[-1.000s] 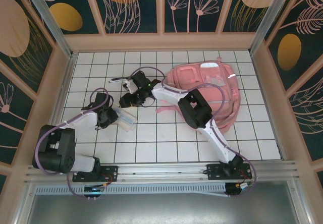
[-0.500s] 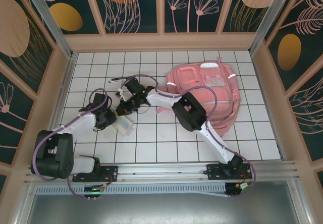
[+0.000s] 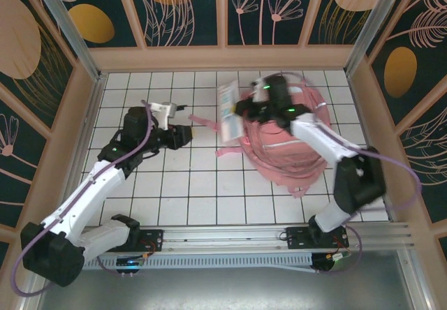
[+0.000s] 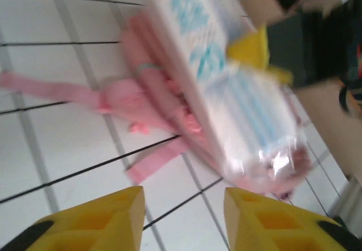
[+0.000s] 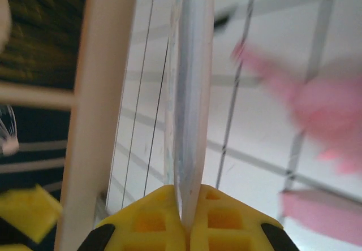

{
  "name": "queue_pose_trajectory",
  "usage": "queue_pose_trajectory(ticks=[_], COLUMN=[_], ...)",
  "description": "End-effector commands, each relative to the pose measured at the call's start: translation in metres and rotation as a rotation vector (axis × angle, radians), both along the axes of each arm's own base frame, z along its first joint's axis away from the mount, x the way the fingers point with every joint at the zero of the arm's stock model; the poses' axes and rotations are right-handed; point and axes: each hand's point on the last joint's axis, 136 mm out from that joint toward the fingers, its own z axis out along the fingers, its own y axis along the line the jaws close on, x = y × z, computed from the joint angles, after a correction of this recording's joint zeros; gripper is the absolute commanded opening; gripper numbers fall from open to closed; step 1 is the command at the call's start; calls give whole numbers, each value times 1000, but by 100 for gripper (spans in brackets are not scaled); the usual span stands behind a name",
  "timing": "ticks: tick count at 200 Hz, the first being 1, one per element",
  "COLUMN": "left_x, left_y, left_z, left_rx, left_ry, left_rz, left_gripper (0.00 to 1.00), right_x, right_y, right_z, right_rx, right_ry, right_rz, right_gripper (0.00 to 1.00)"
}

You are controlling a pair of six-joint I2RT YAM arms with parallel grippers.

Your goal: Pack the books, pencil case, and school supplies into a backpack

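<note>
One clear pencil case [image 3: 228,111], blue print, pinched by R gripper [image 5: 188,200], L gripper [image 4: 182,203] half-open, empty

**Backpack at upper right, pencil case in the air over its left edge**

In the top view, the backpack [image 3: 293,142] lay on the table [image 3: 209,191], right of centre and toward the far side. The pencil case [image 3: 227,111] hung in the air above the backpack's left edge, between the fingers of the right gripper [image 3: 241,111]. A strap [image 3: 202,120] ran left from the backpack. The left gripper [image 3: 183,137] sat left of it, apart from the case.
</note>
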Motion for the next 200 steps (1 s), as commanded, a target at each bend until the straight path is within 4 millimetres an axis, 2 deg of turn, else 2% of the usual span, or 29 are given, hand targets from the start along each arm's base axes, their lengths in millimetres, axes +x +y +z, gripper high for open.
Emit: queue_pose_trajectory(ticks=[1, 6, 11, 13, 17, 36, 54, 67, 73, 76, 81, 101, 114, 141, 171, 200], left_x=[-8, -10, -14, -13, -13, -14, -8, -8, -8, -6, -3, 16, 27, 26, 33, 32], left_y=[-52, -65, -77, -84, -95, -141, -178, -203, -212, -218, -225, -247, -257, -268, -271, -277], left_z=[17, 19, 10, 18, 19, 6, -15, -34, -39, -52, -61, -84, -98, -132, -150, -158], left_rx=[33, 60, 98, 102, 123, 253, 392, 436, 446, 465, 483, 545, 584, 643, 691, 740], left_ry=[-166, -196, -203, -227, -247, -299, -375, -438, -479, -481, -505, -571, -595, -639, -668, -735], left_rz=[-206, -243, -277, -291, -313, -410, -478, -562, -590, -611, -629, -651, -662, -761, -768, -780], left_gripper=[52, 56, 58, 59, 60, 62, 67, 72, 73, 73, 74, 76, 77, 84, 89, 92], right_x=[4, 5, 7, 6, 6, -4, -21, -32, -35, -36, -38, -43, -43, -44, -46, -46], right_y=[-89, -113, -140, -150, -169, -246, -301, -324, -329, -331, -333, -333, -331, -330, -327, -323], right_z=[-2, 0, 3, 4, 7, 16, 17, 15, 15, 15, 12, 8, 7, 0, -7, -12], right_rx=[-121, -138, -146, -148, -150, -144, -134, -117, -105, -99, -87, -29, -10, -20, -10, 9], right_ry=[-10, -16, -19, -22, -24, -37, -39, -43, -53, -59, -62, -79, -81, -64, -52, -36], right_rz=[-199, -254, -322, -346, -396, -612, -800, -893, -920, -931, -953, -992, -992, -982, -971, -956], right_gripper=[0, 0, 0, 0, 0, 0, 0, 0, 0, 0, 0, 0, 0, 0, 0, 0])
